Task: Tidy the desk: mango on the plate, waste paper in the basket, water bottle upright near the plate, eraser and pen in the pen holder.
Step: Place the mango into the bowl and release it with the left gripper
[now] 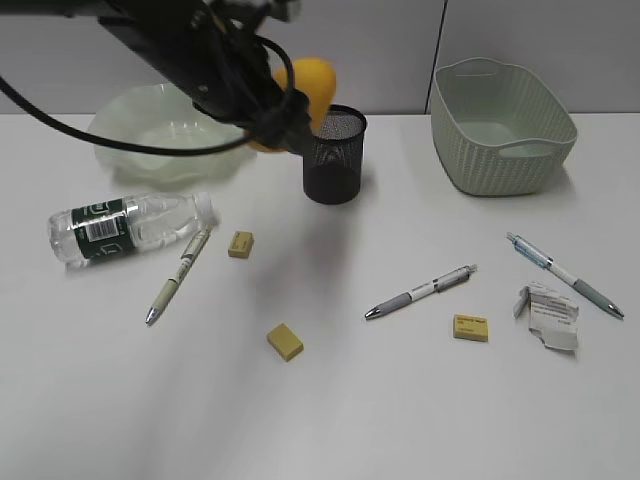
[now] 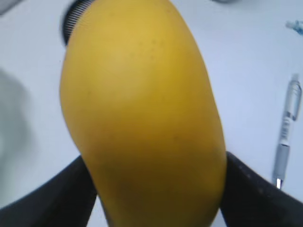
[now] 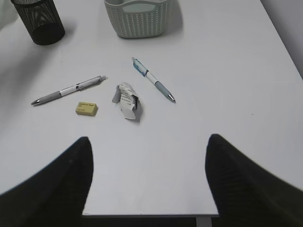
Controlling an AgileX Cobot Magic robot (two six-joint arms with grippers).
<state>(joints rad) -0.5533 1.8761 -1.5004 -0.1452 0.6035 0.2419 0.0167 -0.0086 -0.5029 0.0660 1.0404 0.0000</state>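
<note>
The left fingers hold the mango between them, above the tabletop, beside the pen holder and near the plate. The right fingers stand wide with nothing between them, over the waste paper.

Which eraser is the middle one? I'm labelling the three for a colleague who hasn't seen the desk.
Start at the black pen holder at the back centre of the desk and come straight toward the front edge. The middle eraser lies alone there, left of the grey-grip pen. Unlike the eraser by the bottle or the one beside the waste paper, it sits nearest the front and is turned at an angle.
</note>
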